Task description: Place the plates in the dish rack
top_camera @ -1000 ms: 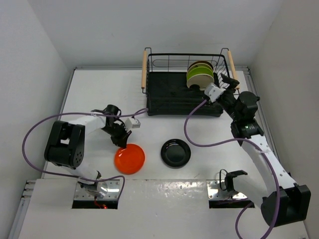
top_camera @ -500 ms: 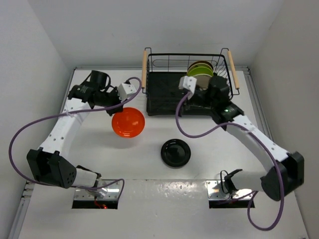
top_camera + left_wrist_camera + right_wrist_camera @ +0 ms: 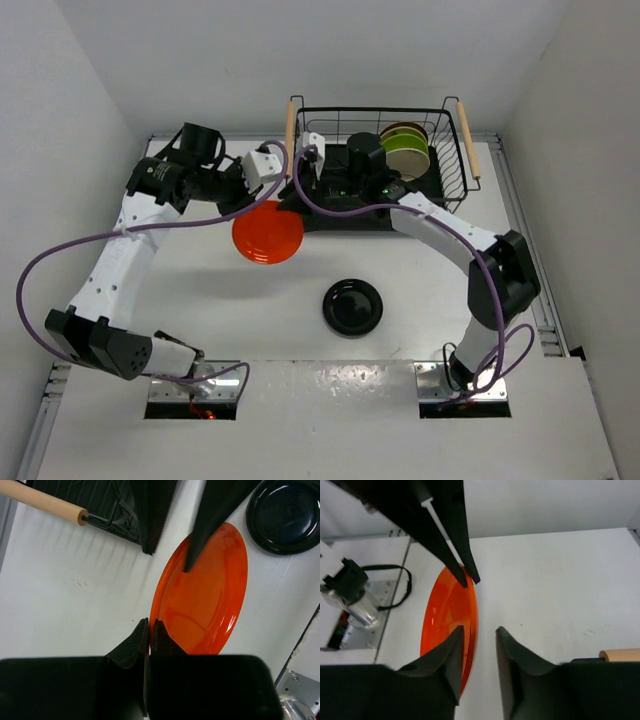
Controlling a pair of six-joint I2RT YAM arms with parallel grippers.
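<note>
left wrist view: left gripper [image 3: 149,626] clenched on the near rim of the orange plate [image 3: 205,600], which is held on edge over the white table [image 3: 65,595]. right gripper [image 3: 168,561] at the plate's far rim, one dark finger on each side. black plate [image 3: 287,515] lies flat, top right.

right wrist view: its fingers [image 3: 447,660] stand apart, straddling the orange rim, with bare table showing between the rim and one finger, so nothing is gripped.

top view: the orange plate is outside the dish rack [image 3: 330,205], just beside its left wooden handle [image 3: 290,140]. lime green plate [image 3: 410,158] and others stand upright in the rack's far right corner.
</note>
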